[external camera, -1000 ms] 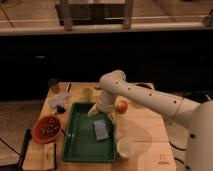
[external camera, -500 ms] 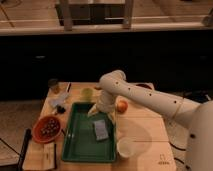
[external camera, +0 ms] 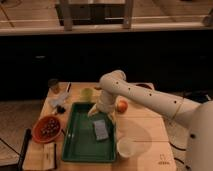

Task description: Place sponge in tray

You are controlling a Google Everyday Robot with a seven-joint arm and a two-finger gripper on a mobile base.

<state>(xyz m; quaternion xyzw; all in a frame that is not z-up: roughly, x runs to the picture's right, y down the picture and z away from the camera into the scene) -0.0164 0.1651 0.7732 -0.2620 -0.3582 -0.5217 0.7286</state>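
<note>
A pale wooden table (external camera: 145,142) fills the lower part of the camera view, with a dark cabinet front behind it. The robot's white arm (external camera: 150,97) is the biggest thing over it, reaching in from the right edge, rising to a rounded elbow above the table's middle and then bending down toward the near left. Beneath that bend lies the green tray (external camera: 75,142), a long rectangle running from the table's centre toward the front edge. The grey-blue sponge (external camera: 100,129) lies flat inside the tray, in its right half and close to the right wall, apart from the arm. The gripper (external camera: 101,112) hangs just above the tray's far right corner, a little beyond the sponge and not touching it; whether it is spread or closed cannot be told from here, but it carries nothing that can be seen. Left of the tray sits 1 red bowl (external camera: 46,128) with dark contents, touching or nearly touching the tray's left wall. At the tray's near right corner stands 1 white cup (external camera: 125,148). Behind the tray is 1 small yellow-green cup (external camera: 87,93), and farther left, near the table's back corner, 1 dark cup (external camera: 53,85). An orange fruit (external camera: 121,106) rests just right of the gripper, beside the arm's lower link.
</note>
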